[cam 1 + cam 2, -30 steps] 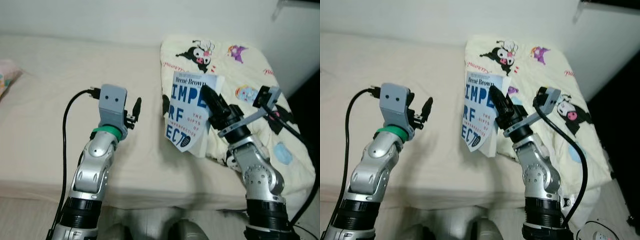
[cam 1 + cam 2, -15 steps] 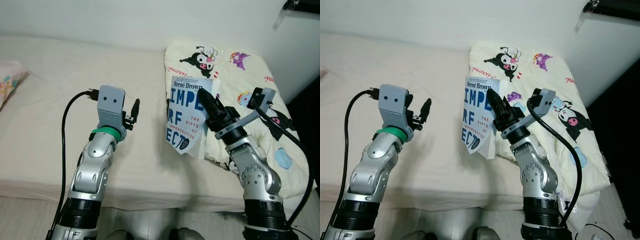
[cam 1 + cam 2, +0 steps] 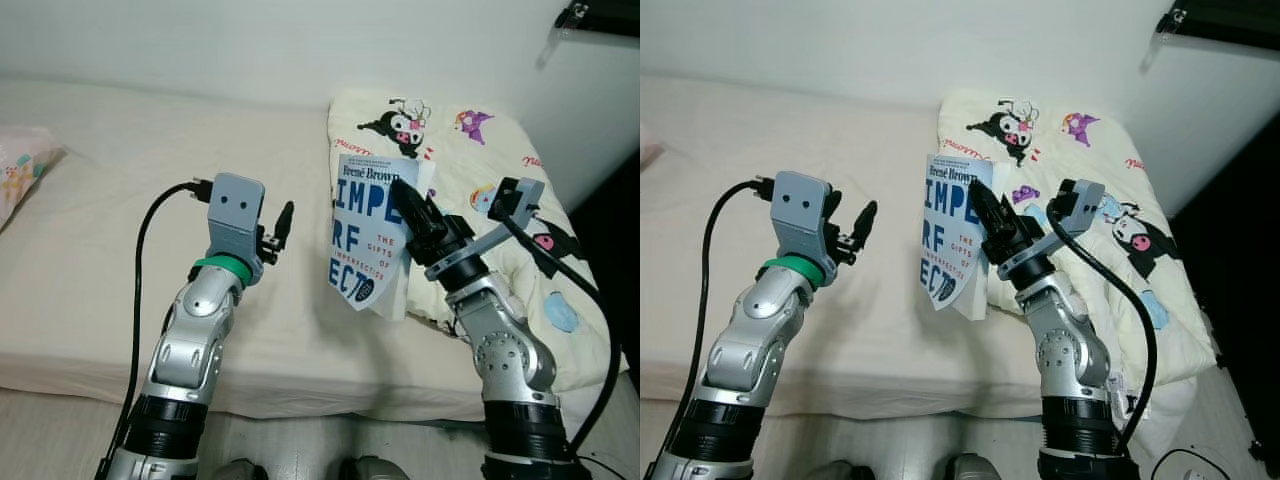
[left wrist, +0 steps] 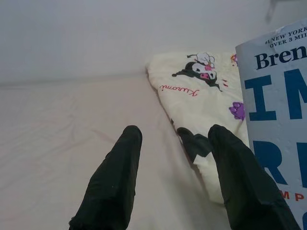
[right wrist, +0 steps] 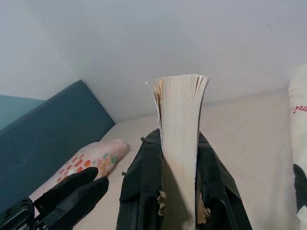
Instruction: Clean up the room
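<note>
A pale blue paperback book [image 3: 372, 235] with large blue letters hangs upright above the bed's near edge. My right gripper [image 3: 404, 197] is shut on the book, its black fingers [image 5: 144, 182] pressing both sides of the page block [image 5: 178, 139]. My left gripper [image 3: 283, 222] is raised over the bed to the left of the book, with its two fingers [image 4: 112, 179] apart and nothing between them. The book's cover [image 4: 276, 120] stands close beside the left gripper.
A beige bed [image 3: 110, 230] stretches ahead against a white wall. A cream blanket with cartoon prints [image 3: 470, 160] lies on its right part. A pink patterned pillow [image 3: 20, 175] sits at the far left. A black object shows past the bed's right edge.
The view has shifted a little. My left gripper has risen slightly and drawn nearer the book. The right gripper still holds the book upright.
</note>
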Robot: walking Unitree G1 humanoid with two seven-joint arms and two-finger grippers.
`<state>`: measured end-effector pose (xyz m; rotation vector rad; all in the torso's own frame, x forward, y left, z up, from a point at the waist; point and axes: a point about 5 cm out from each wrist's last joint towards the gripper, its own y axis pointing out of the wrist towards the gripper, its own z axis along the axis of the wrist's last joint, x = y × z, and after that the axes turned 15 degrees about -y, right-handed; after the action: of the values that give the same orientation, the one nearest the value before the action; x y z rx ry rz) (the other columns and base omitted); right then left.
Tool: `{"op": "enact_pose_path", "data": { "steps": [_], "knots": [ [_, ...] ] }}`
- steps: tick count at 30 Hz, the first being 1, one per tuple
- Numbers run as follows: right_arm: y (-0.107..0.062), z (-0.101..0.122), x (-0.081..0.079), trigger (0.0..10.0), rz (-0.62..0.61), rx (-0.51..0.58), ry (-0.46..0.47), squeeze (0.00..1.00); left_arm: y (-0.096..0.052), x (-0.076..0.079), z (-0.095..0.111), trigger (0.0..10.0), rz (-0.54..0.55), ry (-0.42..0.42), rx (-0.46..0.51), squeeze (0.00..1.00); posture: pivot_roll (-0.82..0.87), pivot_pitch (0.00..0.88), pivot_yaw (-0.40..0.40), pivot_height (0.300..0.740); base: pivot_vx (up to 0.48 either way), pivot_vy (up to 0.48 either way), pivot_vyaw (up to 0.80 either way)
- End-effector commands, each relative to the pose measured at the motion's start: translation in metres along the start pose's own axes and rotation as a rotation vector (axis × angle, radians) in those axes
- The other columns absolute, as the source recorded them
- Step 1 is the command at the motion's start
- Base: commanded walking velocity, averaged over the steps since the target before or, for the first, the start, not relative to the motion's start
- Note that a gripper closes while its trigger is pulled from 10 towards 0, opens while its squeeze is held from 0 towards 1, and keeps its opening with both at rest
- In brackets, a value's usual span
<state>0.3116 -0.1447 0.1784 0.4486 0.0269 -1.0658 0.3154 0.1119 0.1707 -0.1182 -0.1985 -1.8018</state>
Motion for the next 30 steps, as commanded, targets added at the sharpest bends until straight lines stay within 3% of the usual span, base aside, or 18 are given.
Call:
{"op": "enact_pose_path", "data": {
  "steps": [1,30],
  "knots": [
    [-0.0027,-0.0016,0.0018,10.0,-0.013,0.003,-0.002,0.0,0.0008,0.0011,-0.0028,10.0,-0.009,-0.009,-0.011,0.0,-0.05,0.018,-0.006,0.74,0.0,0.27,0.0],
    [-0.0043,-0.0036,0.0017,10.0,-0.022,0.006,0.011,0.0,0.0015,0.0006,0.0003,10.0,-0.018,-0.007,-0.004,0.0,-0.05,0.026,0.003,0.74,0.0,0.342,0.0]
  ]
}}
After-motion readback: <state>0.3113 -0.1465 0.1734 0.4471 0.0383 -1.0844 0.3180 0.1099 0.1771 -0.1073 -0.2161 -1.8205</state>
